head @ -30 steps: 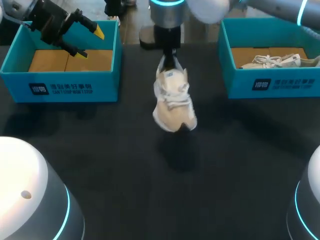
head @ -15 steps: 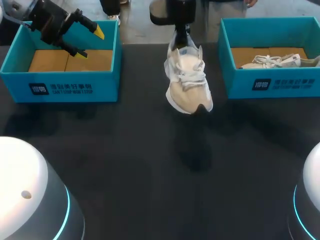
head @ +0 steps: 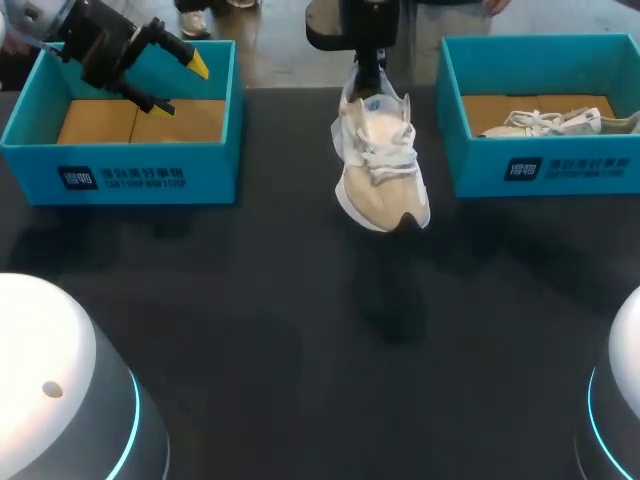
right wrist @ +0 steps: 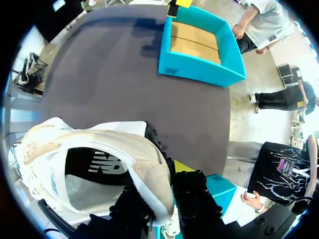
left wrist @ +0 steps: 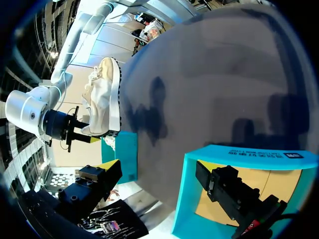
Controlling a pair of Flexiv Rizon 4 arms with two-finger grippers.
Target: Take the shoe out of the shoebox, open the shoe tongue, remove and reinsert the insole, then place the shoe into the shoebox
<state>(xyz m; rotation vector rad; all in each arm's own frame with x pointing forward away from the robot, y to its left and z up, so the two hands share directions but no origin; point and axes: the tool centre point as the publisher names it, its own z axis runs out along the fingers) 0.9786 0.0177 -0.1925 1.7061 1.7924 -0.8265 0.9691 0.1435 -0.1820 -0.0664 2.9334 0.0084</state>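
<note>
- The shoe (head: pixel 378 165) is a cream mesh trainer with white laces (head: pixel 385 155), a pale rounded sole and a dark patch at the toe. The left wrist view shows a black lugged tread.
- It hangs toe down, clear of the bench (head: pixel 250 330), a dark, matte, flat surface on which its shadow lies apart from it.
- The right jaws are clamped on the shoe's heel collar, one black finger inside and one outside. The right arm (head: pixel 365 20) comes in over the bench's far edge.
- A dark insole (right wrist: pixel 94 167) lies inside the shoe.
- There are two boxes, both teal, straight-walled card with brown floors: the left shoebox (head: pixel 120 175) and the right shoebox (head: pixel 560 165).
- There are two shoes: the held one, and a second shoe (head: pixel 545 122), pale with white laces, lying on its side in the right shoebox.
- The left jaws stand wide apart, holding nothing. Their yellow fingertips (head: pixel 198 66) hang above the left shoebox's far half.
- Both boxes stand along the far edge of the bench.
- The shoe hangs between them, nearer the right one and touching neither.
- Dark bench shows under and in front of it.
</note>
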